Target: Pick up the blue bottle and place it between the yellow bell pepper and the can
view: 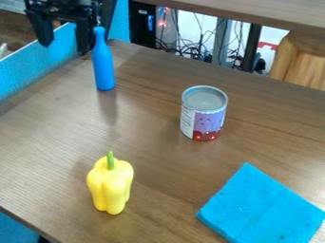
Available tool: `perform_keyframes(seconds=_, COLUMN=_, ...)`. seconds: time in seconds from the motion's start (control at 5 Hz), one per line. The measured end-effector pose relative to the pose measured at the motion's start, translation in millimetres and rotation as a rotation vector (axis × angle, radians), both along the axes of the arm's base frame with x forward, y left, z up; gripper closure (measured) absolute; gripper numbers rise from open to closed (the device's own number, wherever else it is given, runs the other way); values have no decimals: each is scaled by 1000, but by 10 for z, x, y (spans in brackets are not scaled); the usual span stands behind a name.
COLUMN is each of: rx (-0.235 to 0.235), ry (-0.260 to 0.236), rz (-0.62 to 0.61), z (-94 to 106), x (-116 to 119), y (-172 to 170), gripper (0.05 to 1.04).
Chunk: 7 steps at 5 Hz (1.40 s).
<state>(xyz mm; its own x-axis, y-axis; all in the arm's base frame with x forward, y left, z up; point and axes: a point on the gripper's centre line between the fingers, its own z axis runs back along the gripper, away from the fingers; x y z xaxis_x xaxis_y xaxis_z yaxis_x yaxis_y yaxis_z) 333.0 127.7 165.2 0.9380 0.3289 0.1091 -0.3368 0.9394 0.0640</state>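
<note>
Setting: robotics lab or similar workspace; wood-grain table (158, 166), tangled cables (196, 47) and small lit indicators (162, 23) behind.

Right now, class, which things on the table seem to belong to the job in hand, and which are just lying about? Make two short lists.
Likely the job's:
- bottle, upright, nearest the open hand

Lying about:
- can, upright, mid-table
- pepper, stem up, toward the near edge
- cloth, flat, near right
</note>
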Motion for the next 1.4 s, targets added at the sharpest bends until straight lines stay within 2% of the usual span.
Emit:
perform_keyframes(seconds=0.2, rx=6, ry=-3, rz=33, z=-22, x=208, y=33, gripper=79)
perform_keyframes(seconds=0.4, rx=16, ry=20, rz=15, z=-117, x=410, y=-46, gripper=79)
perform_keyframes(seconds=0.8, rx=29, ry=49, rz=21, z=-233, x=563, y=1, gripper=79)
perform_keyframes(seconds=1.2, rx=24, ry=35, rz=39, z=-211, x=785, y=72, gripper=117)
perform_keyframes(seconds=1.4, rx=30, ry=-10, rz=138, z=-172, x=842, y=96, gripper=388)
